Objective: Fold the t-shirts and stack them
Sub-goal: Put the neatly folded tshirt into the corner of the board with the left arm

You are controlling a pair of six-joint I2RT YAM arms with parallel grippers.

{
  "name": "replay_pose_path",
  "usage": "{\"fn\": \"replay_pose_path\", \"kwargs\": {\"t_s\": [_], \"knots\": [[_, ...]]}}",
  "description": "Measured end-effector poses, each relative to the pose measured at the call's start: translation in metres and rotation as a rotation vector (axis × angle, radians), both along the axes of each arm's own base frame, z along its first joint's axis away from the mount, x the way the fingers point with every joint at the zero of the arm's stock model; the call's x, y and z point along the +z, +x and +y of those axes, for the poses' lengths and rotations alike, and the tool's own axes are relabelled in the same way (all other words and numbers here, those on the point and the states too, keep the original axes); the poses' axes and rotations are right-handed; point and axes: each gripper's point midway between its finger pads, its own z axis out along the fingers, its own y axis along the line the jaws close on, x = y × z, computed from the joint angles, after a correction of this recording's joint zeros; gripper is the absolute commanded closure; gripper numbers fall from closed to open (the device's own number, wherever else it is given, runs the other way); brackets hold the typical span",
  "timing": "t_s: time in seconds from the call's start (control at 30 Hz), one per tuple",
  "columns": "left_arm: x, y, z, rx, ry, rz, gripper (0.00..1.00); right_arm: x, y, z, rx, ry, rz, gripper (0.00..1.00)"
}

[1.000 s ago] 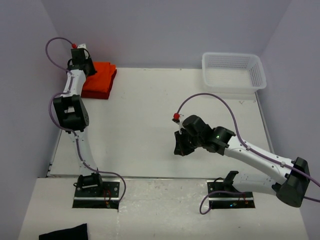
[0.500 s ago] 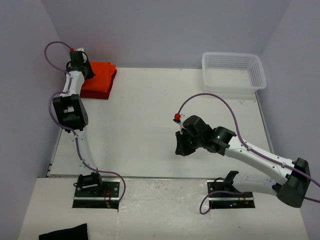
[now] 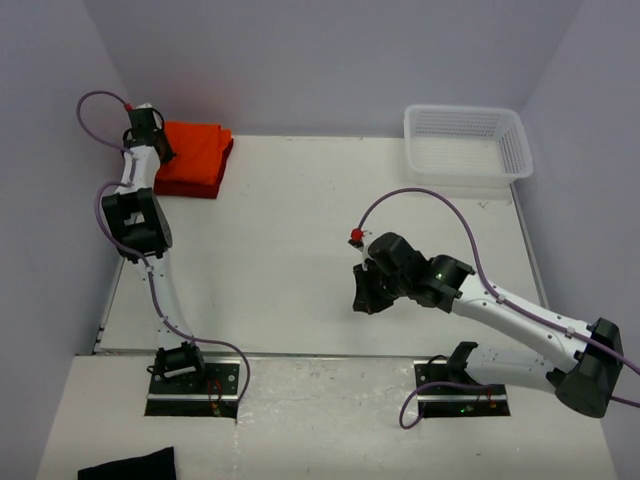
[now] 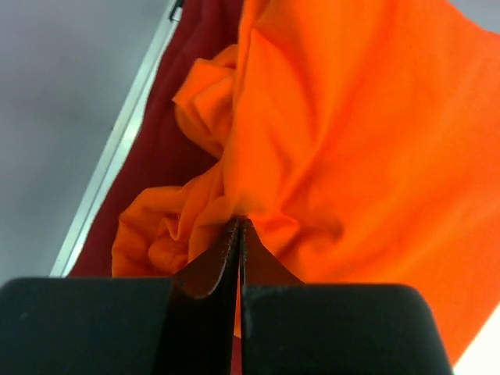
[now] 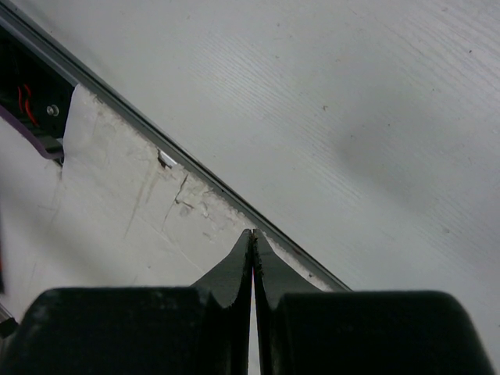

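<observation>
Since the orange t-shirt (image 3: 196, 152) lay folded on top of the crimson t-shirt (image 4: 164, 148) at the far left corner of the table (image 3: 300, 250), I judged the stacking step essentially done. One defect showed: along the left side of the pile, part of the orange cloth sat bunched and rumpled rather than flat, with crimson cloth exposed beside it. My left gripper (image 4: 238, 226) was at that bunch, jaws pressed fully together, tips against the orange fabric. Whether a thin fold was caught between them I could not tell. I judged this position suited to tucking or smoothing the loose part. My right gripper (image 5: 252, 238) hung over bare table near the front edge, well apart from the shirts, jaws together on nothing, presumably parked clear of the left arm. The white basket (image 3: 465, 140) stood at the far right corner, uninvolved.
</observation>
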Motion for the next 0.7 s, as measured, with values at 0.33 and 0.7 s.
{"fn": "replay_pose_path", "kwargs": {"t_s": [0.33,0.7], "knots": [[-0.003,0.014,0.026,0.064,0.079,-0.024,1.00,-0.006,0.000,-0.002,-0.007,-0.023,0.021,1.00],[-0.032,0.013,0.042,0.114,0.108,0.003,1.00,-0.014,0.003,0.000,-0.011,-0.072,0.059,1.00]]}}
